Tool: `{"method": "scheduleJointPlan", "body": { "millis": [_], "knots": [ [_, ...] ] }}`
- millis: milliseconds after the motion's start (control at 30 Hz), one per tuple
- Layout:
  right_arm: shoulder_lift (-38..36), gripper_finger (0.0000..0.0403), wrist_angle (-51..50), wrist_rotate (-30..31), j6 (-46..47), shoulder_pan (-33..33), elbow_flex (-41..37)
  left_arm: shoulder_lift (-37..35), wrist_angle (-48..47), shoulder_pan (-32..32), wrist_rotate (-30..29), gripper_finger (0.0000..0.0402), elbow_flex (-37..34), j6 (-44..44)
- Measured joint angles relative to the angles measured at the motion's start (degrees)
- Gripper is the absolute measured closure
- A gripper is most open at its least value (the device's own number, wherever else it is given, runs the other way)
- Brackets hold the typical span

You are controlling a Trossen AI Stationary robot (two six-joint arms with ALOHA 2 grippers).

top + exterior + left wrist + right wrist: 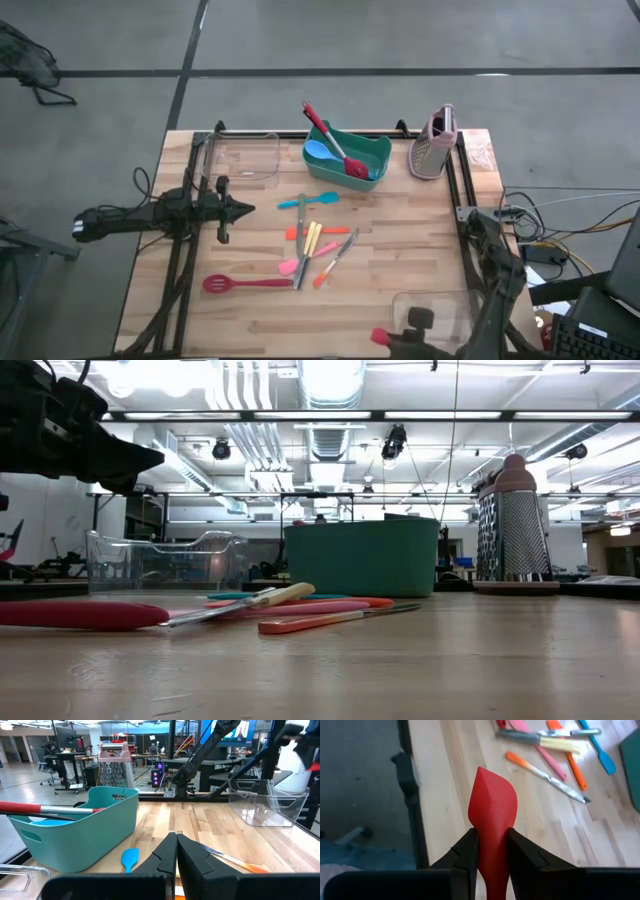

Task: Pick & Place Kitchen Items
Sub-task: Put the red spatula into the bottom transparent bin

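The table is carrying a teal bin near the middle of its far edge, a clear tub toward the far left corner, a second tub toward the near right corner, and a loose cluster of utensils at its centre. The bin is already holding a blue spoon and a red-handled tool. The left gripper is hovering at the left edge, fingers pressed together and holding nothing, pointing toward the cluster. The right gripper is sitting at the near right corner, its fingers clamping the stem of a red spatula, blade forward. The spatula's long axis is running along the gripper's own line, and the bin is lying diagonally away across the table toward the far edge, so the right arm is probably the one to carry it there. In the high view this gripper is cut off by the near edge, and the spatula's handle is hidden within the grip.
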Motion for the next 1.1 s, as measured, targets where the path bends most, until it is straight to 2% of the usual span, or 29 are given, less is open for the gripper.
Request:
{"method": "scheduleJointPlan", "body": {
  "millis": [267,533,700,1000,1100],
  "knots": [
    [-0.07,0.033,-0.07,-11.98,8.24,3.0,-9.96,0.0,0.0,-0.02,0.02,0.0383,0.0,0.0],
    [-3.63,0.0332,-0.02,-12.07,17.42,6.56,-20.74,0.01,0.0,-0.01,0.01,0.0383,0.0,0.01],
    [-9.25,0.0332,1.84,-6.9,23.08,8.11,-29.15,0.02,0.0,0.0,0.0,0.0383,0.0,0.0],
    [-22.0,0.0332,17.8,-6.43,24.3,7.9,-48.64,0.02,0.0,-0.01,0.0,0.0383,0.0,0.02],
    [-24.11,0.0319,24.45,-6.47,26.74,7.94,-54.28,0.02,0.0,-0.02,0.02,0.0383,0.0,0.0]
  ]
}}
